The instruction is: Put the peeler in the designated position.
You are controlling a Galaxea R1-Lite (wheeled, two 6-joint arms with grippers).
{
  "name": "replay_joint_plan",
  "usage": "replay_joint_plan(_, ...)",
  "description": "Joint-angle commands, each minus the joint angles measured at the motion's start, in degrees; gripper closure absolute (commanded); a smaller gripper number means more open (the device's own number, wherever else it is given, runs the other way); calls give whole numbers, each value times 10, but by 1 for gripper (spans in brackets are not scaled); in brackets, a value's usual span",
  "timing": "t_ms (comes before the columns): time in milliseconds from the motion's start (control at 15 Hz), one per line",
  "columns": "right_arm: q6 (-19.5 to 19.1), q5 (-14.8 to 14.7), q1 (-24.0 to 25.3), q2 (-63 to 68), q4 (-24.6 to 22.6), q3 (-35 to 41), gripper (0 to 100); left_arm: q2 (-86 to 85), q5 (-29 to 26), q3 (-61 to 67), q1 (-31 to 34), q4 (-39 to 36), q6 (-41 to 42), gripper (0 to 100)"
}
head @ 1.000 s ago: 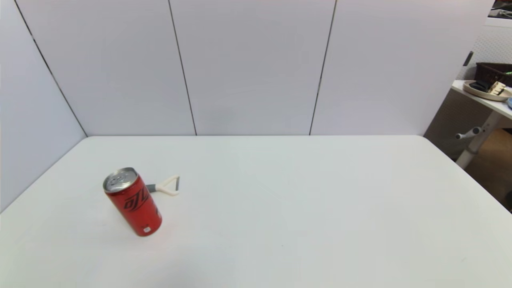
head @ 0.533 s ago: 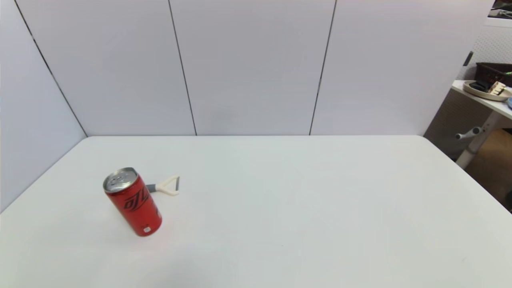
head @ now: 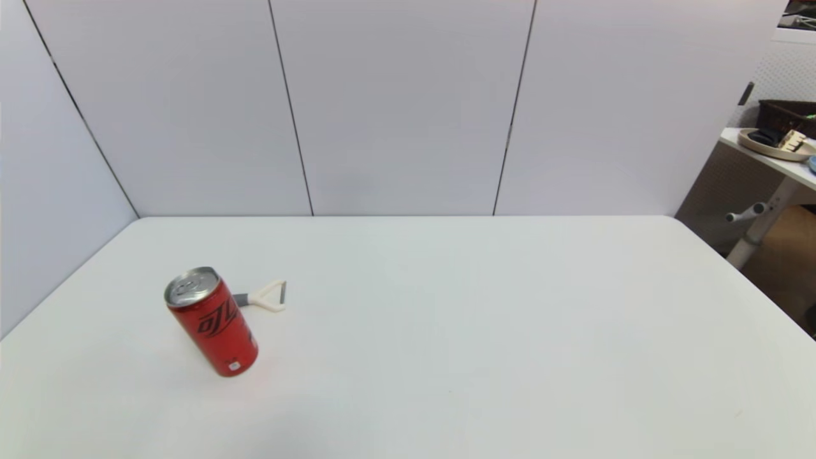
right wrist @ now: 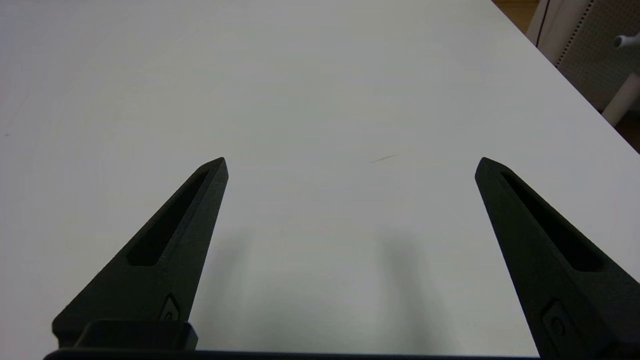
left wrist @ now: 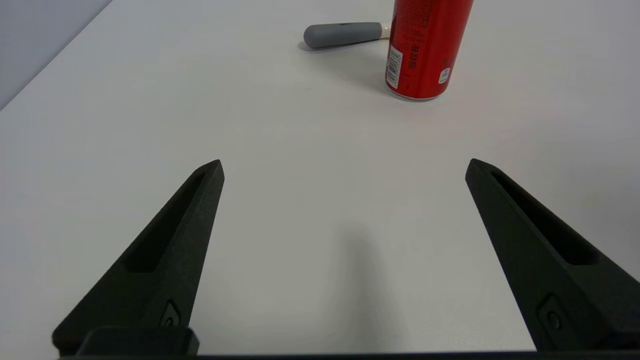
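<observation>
The peeler (head: 264,298) lies flat on the white table (head: 484,331), on the robot's left side, just behind the upright red cola can (head: 212,321), which hides most of its dark grey handle from the head camera. The left wrist view shows that handle (left wrist: 342,34) sticking out past the can (left wrist: 425,47), while the cream forked head points toward the table's middle.

Neither arm shows in the head view. The left gripper (left wrist: 344,167) hangs low over bare tabletop with its fingers spread wide and empty, well short of the can. The right gripper (right wrist: 351,165) sits the same way, fingers apart, over its own bare side.

The left arm looks like the natural one to reach. It would do well to come in around the can and close across the handle rather than over the can's top, since a brush could tip it. No marked spot shows anywhere. To the right and centre there is plenty of free surface; the table's left edge and the wall panel (head: 44,191) sit nearer.
</observation>
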Motion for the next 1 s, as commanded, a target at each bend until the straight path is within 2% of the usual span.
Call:
replay_joint_plan(67, 0, 0, 0, 1, 0, 0, 0, 1, 0, -1, 0, 0, -3, 0)
replay_joint_plan(1000, -1, -2, 0, 1, 2, -1, 0, 1, 1, -1, 0, 0, -4, 0)
